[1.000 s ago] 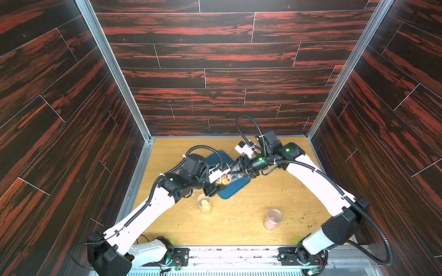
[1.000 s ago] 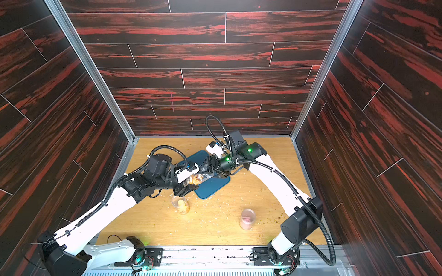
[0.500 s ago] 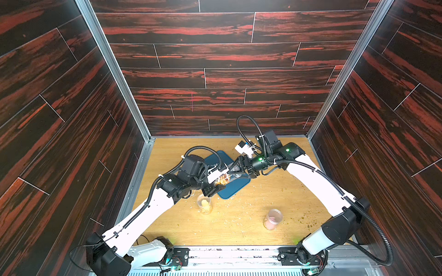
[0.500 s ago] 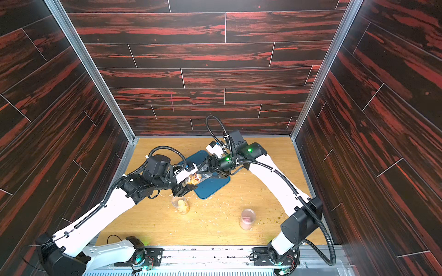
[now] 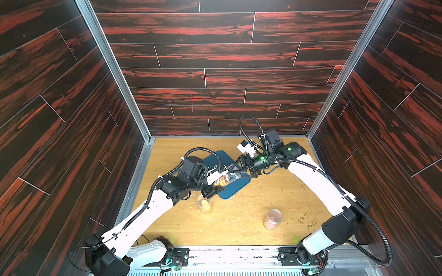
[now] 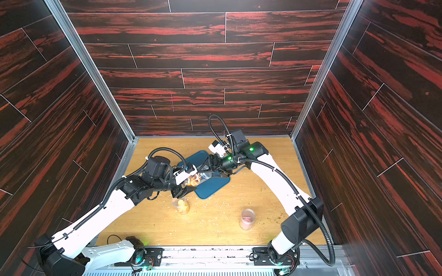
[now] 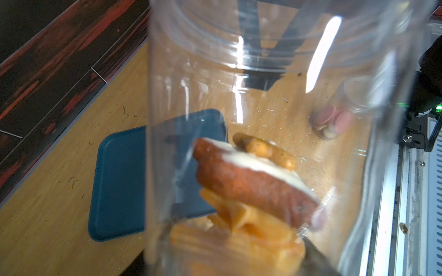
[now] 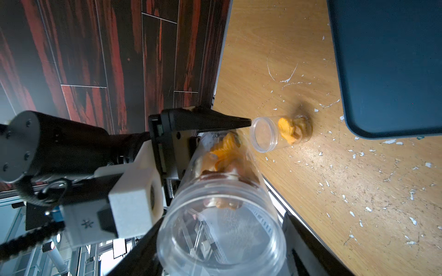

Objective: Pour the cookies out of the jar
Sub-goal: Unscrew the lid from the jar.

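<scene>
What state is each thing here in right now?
jar: lidless, held sideways in the air
cookies: inside the jar, near its base
left gripper: shut on the jar
right gripper: jaws spread beside the jar's mouth, contact unclear
tray: flat, bare where visible
yellow-filled small jar: upright, open
pink-filled small jar: upright

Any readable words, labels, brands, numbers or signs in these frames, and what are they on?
No words, brands or numbers can be read anywhere.
"*": a small snowflake-like mark on the white housing at the left arm's wrist, seen in the right wrist view.
The clear jar shows no label.
</scene>
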Controlling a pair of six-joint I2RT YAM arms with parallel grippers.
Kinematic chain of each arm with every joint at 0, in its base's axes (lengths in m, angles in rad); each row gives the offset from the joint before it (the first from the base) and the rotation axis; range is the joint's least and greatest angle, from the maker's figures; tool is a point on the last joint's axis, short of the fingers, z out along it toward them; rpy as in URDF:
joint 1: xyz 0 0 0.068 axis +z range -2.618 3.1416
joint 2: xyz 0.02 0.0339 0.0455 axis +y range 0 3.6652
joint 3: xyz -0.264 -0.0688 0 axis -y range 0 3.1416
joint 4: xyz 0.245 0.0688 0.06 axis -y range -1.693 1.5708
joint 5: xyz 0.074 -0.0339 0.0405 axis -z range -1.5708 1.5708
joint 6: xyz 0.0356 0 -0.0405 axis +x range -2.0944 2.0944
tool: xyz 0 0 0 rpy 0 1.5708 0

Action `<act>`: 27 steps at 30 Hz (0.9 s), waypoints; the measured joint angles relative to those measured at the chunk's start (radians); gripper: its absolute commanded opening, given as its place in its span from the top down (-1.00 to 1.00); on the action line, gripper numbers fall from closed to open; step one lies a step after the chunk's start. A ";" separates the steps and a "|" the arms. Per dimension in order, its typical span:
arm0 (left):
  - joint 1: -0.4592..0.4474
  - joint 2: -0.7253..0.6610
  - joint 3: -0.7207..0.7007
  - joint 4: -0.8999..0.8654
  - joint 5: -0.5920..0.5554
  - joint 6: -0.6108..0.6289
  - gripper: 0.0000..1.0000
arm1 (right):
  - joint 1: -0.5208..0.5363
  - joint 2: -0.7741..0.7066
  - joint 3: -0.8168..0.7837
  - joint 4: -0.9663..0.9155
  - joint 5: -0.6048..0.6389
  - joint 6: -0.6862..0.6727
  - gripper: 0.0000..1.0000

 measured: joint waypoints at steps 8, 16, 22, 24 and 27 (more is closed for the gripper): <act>0.000 -0.032 -0.019 -0.014 -0.005 0.000 0.43 | -0.001 0.000 0.000 0.017 -0.036 0.019 -0.47; 0.000 -0.043 -0.023 -0.019 -0.010 0.002 0.43 | -0.001 0.000 -0.010 0.029 -0.062 0.023 -0.49; 0.000 -0.043 -0.023 -0.025 -0.016 0.002 0.43 | -0.002 0.000 -0.023 0.027 -0.082 0.021 -0.56; 0.000 -0.043 -0.023 -0.024 -0.016 0.002 0.43 | -0.002 0.000 -0.023 0.027 -0.084 0.021 -0.54; 0.000 -0.043 -0.023 -0.024 -0.018 0.002 0.43 | -0.002 0.001 -0.023 0.027 -0.086 0.021 -0.48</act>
